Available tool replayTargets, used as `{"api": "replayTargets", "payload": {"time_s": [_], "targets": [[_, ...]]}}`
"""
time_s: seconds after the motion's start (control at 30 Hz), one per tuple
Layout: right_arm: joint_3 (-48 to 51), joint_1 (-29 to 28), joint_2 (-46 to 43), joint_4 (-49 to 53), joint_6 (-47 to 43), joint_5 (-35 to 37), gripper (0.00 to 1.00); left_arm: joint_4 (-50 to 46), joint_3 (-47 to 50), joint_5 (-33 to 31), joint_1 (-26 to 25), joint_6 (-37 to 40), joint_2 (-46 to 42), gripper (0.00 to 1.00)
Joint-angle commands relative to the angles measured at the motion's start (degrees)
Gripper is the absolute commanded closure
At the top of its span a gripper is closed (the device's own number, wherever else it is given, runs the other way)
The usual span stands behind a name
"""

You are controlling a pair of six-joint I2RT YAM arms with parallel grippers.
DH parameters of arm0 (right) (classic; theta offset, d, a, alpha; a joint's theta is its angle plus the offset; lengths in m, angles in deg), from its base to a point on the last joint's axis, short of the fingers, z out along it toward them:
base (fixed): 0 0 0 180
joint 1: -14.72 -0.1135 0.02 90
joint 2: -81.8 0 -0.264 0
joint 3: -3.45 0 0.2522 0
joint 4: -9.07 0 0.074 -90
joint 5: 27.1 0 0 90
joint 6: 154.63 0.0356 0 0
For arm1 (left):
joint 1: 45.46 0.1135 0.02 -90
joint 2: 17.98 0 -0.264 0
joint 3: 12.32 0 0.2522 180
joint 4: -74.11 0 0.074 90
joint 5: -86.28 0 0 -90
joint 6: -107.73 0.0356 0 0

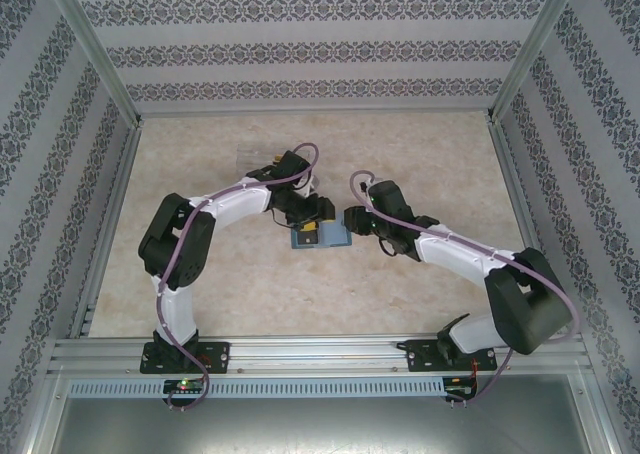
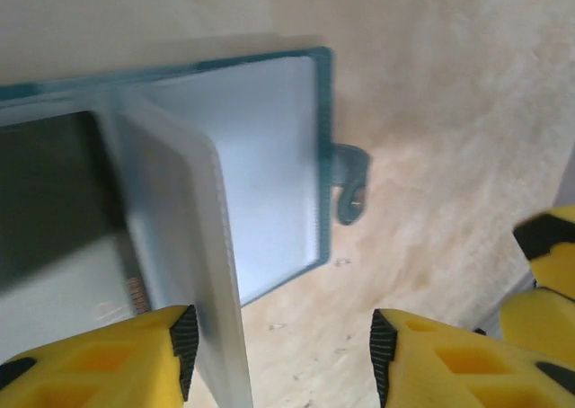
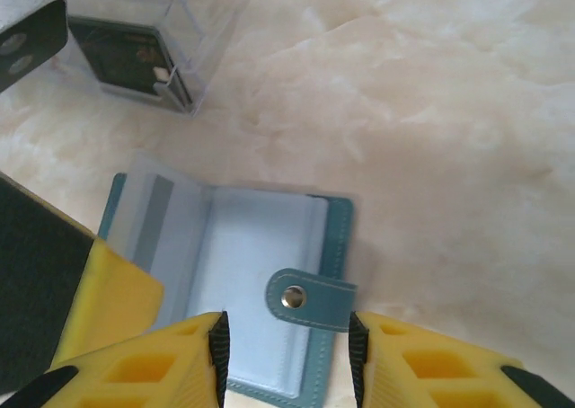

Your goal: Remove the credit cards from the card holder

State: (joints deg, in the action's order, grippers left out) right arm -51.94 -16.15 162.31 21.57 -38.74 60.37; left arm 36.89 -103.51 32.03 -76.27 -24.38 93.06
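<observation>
While open, holder [image 3: 243, 273] beneath right hand [image 3: 286, 354]

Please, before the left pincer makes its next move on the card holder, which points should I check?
1. The card holder lies open: ok.
2. The left pincer is open: ok.
3. A clear sleeve stands between its fingers: ok.
4. The right pincer pins the holder: cannot tell; it stands open at the clasp tab.
5. The loose cards lie apart from the holder: ok.
</observation>
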Motion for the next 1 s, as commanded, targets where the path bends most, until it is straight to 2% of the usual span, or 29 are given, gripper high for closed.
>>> {"api": "replayTargets", "payload": {"time_s": [0.0,0.2,0.33,0.6,0.97], "targets": [[1.11,0.37,-1.41,-2.96,1.64,1.50,0.58,3.97,-2.35,2.13,-1.28,-3.13,2.09,0.41],[0.46,0.45,-0.22,-3.22,1.16,-1.38,0.59,1.87,-1.71,-2.32,-0.15,-3.94,0.22,0.38],[-2.03,0.29,2.58,-2.28,0.61,-5.81,0.61,3.28,3.13,-5.40,2.54,-5.42,-4.05,0.39],[-8.01,-2.91,10.60,0.86,0.88,-9.08,0.76,8.03,9.98,-4.87,4.13,-8.42,-4.23,0.56],[-12.60,-2.47,18.35,7.36,2.01,-6.39,0.81,12.79,9.69,-0.38,4.11,-10.29,-0.38,0.74]]}}
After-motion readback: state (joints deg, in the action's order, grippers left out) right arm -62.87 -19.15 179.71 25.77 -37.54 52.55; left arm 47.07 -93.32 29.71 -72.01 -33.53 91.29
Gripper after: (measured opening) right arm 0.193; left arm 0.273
